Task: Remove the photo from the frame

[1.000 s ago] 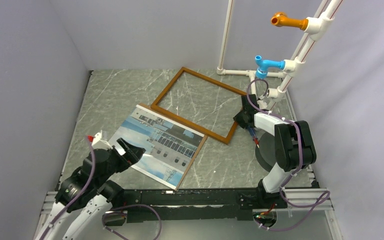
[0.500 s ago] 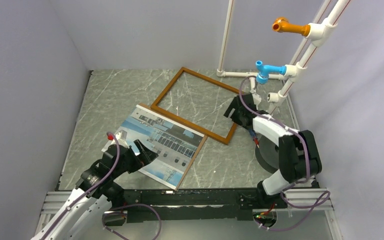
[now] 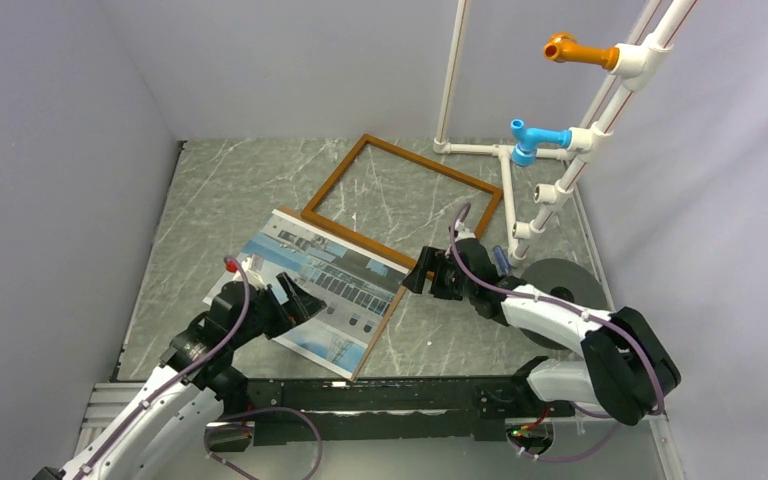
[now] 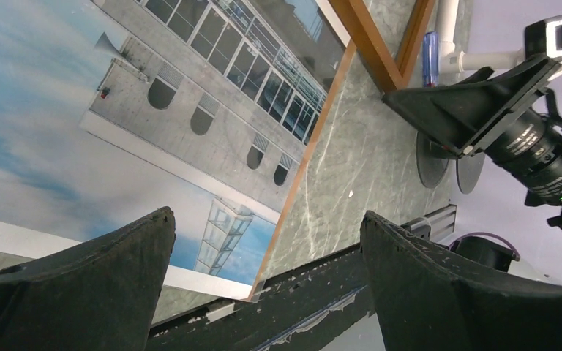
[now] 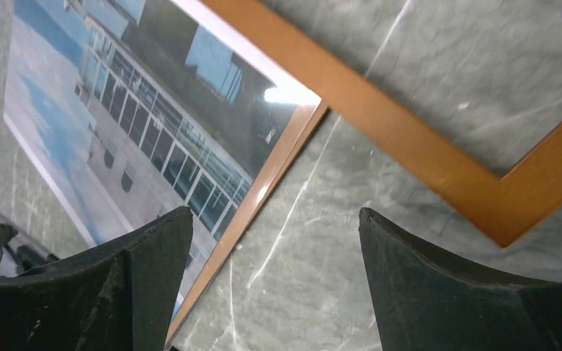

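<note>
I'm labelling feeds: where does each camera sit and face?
Top external: above and behind, looking down at the table; left arm, right arm show.
Left wrist: over the photo, facing the right hand; left hand shows below.
Right wrist: looking down at the frame corner; right hand shows below.
Shared: all three show photo and frame.

Probably a lab cell: grey walls (image 3: pixel 290 60), marbled table (image 3: pixel 240 190), pipe rack (image 3: pixel 585 137).
</note>
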Robot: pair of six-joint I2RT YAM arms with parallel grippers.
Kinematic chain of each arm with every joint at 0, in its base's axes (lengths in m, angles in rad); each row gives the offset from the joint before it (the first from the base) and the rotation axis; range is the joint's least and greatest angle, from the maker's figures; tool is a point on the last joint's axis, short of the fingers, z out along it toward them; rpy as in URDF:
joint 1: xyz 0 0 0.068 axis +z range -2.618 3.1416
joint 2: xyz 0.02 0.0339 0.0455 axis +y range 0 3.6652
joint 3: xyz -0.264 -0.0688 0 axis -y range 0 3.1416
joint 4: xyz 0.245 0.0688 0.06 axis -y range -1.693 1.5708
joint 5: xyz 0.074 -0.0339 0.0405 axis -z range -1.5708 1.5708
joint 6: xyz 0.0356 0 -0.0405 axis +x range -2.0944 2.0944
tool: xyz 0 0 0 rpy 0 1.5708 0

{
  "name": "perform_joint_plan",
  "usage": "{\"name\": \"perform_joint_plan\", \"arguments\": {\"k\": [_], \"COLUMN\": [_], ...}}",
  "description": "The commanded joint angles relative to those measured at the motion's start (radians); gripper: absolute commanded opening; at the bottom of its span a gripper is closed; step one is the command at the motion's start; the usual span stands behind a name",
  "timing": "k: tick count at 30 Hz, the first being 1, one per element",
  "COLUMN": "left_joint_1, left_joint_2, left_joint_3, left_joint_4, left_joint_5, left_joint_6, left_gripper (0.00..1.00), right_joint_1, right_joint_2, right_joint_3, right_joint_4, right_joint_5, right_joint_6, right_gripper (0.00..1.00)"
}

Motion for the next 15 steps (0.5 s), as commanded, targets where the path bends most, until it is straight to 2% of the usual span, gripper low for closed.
{"name": "perform_joint_plan", "arguments": {"k": [1, 6, 15], "left_joint_1": [-0.003, -0.002, -0.003], "left_joint_2": [0.009, -0.027, -0.072], "left_joint_3": [0.001, 0.003, 0.076], "left_joint_4": [0.070, 0.038, -0.042], "left_joint_5": [0.043, 0.048, 0.017], "left_joint_6": [0.008, -0.003, 0.016], "left_gripper": [0.99, 0.99, 0.99], "right_joint_1": [0.012, 0.013, 0.014], "right_joint_2": [0.007, 0.064, 0.257], "right_joint_3": [-0.038, -0.090, -0.027], "right_joint_4": [0.194, 0.304, 0.376], "right_joint_5": [-0.090, -0.082, -0.034], "right_joint_6": [0.094, 0.128, 0.085], "right_gripper": [0.83, 0.82, 0.82]}}
